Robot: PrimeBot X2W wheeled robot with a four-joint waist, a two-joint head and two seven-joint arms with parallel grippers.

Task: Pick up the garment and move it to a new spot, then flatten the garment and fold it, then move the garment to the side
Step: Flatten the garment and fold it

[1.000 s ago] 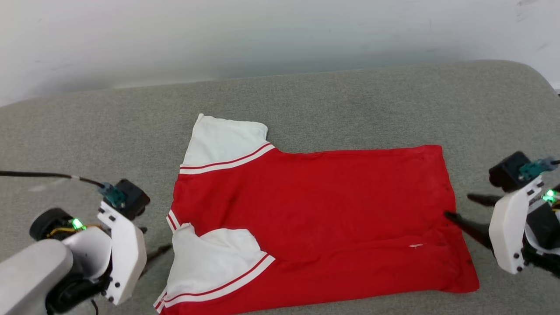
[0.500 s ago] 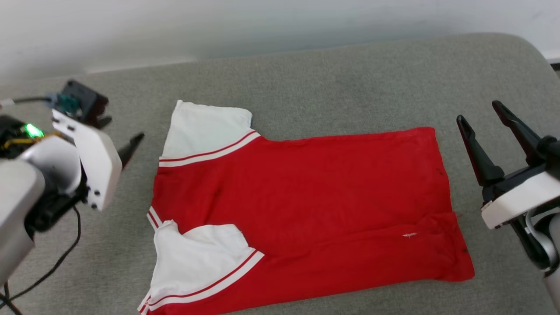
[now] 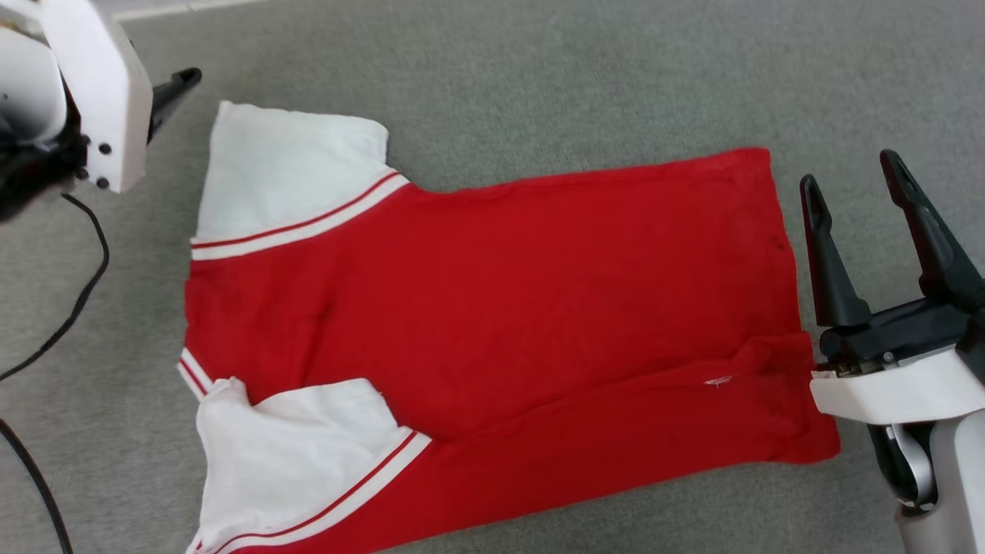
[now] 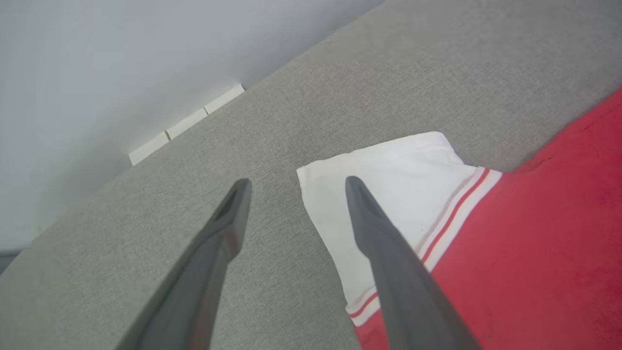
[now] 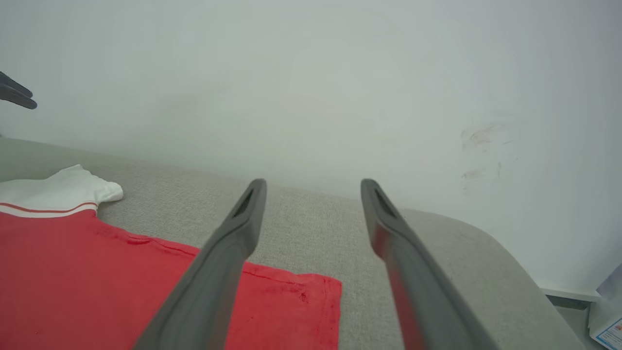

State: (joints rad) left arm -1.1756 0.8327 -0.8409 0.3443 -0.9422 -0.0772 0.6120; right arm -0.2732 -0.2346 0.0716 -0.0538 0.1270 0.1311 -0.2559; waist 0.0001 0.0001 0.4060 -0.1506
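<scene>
One garment (image 3: pixel 539 308) lies spread flat in the middle of the grey padded surface (image 3: pixel 539 77), its red side up. Its hem is toward 3 o'clock in the head view and its shoulders toward 9 o'clock. It has two white sleeves. One sleeve (image 3: pixel 285 169) is at 10 o'clock and lies flat; the other sleeve (image 3: pixel 300 454) is at 7 o'clock and is a little crumpled. Each sleeve has a red-and-white stripe trim. One small white mark (image 3: pixel 717 381) sits on the red cloth near the hem; what it is cannot be made out. The corner of the garment at 7 o'clock is cut off by the frame edge.

There are two pincers, each with two dark fingers. The left pincer (image 4: pixel 297 182) has its fingers apart and holds nothing; it is at the outer corner of the 10 o'clock sleeve. In the head view its white housing hides one finger. The right pincer (image 3: pixel 850 169) is also spread and empty, just beside the hem at 3 o'clock. Its base overlaps the hem edge in the head view, and whether it touches cannot be told.

One black cable (image 3: pixel 85 285) hangs at 9 o'clock, cut off at the frame edge.
</scene>
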